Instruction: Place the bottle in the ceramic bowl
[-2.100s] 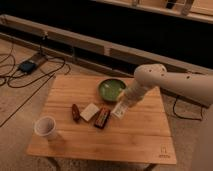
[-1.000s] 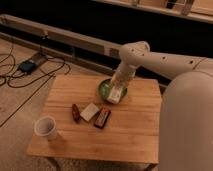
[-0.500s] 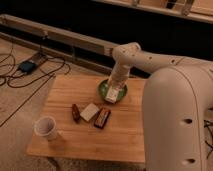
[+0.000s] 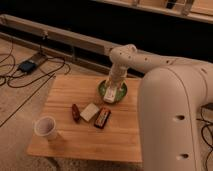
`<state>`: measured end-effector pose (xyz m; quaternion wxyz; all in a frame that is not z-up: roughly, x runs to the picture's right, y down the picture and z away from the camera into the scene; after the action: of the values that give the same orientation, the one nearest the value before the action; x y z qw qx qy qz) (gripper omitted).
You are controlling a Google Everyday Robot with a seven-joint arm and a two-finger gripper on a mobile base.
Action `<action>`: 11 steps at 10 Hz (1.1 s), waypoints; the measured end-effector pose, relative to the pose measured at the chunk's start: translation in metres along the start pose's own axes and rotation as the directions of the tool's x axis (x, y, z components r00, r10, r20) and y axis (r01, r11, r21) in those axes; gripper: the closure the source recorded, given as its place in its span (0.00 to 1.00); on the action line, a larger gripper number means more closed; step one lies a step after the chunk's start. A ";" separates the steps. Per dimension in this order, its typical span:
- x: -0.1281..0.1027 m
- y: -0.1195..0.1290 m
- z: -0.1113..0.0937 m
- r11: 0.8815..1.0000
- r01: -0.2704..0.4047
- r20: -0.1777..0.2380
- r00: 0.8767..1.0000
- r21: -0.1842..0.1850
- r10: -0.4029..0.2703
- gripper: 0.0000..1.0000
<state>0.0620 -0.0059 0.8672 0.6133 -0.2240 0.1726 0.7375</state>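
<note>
Bottle (image 4: 111, 94): white, lies over the ceramic bowl (image 4: 121, 93), at the gripper's tip. Arm: large, white, reaches in from the right. Wooden table (image 4: 70, 130): bears all items. Ceramic bowl: green, far side, right of centre. Paper cup (image 4: 45, 128): near left. Three small packets: centre. Gripper (image 4: 112, 90): over the bowl; finger state cannot be told.

Bottle (image 4: 111, 94): small, white, pale label, tilted with its lower end over the bowl's interior, directly below the gripper (image 4: 113, 89), which hangs at the bowl's centre. Ceramic bowl (image 4: 103, 90): round, shallow, glossy green, upright on the table's far edge, directly beneath the gripper; its rim shows on both sides of the bottle.
</note>
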 end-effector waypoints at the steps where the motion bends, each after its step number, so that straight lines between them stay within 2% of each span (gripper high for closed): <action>1: 0.002 -0.007 0.000 1.000 0.001 0.008 1.000 0.002 -0.001 0.41; 2: 0.001 -0.007 0.001 1.000 0.004 0.013 1.000 0.000 -0.004 0.34; 3: 0.001 -0.005 0.004 1.000 0.008 0.013 1.000 0.000 -0.008 0.31; 11: 0.003 0.001 0.006 0.999 0.040 0.042 0.998 -0.003 -0.040 0.31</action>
<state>0.0603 -0.0003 0.8709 0.6310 -0.2130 0.1536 0.7300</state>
